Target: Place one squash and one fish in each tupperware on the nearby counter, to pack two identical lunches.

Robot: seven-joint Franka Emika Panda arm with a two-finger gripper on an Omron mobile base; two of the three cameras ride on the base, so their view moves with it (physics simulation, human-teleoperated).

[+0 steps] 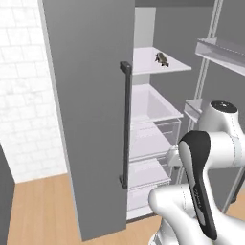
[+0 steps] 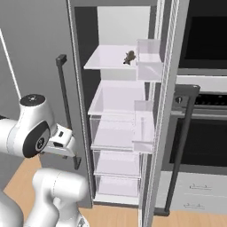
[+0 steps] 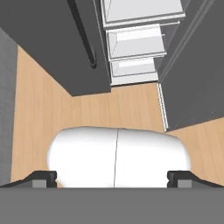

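Parking at the open fridge makes sense: one fish (image 1: pixel 162 59) lies on the top shelf (image 1: pixel 143 64) near its right edge (cold storage). Gripper (image 3: pixel 113 177) is spread wide, empty, aimed at the floor.

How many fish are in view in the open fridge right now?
1. A single fish lies on the fridge's top shelf, toward its right side in the left base view. A second one may be hidden in the drawers below or elsewhere.
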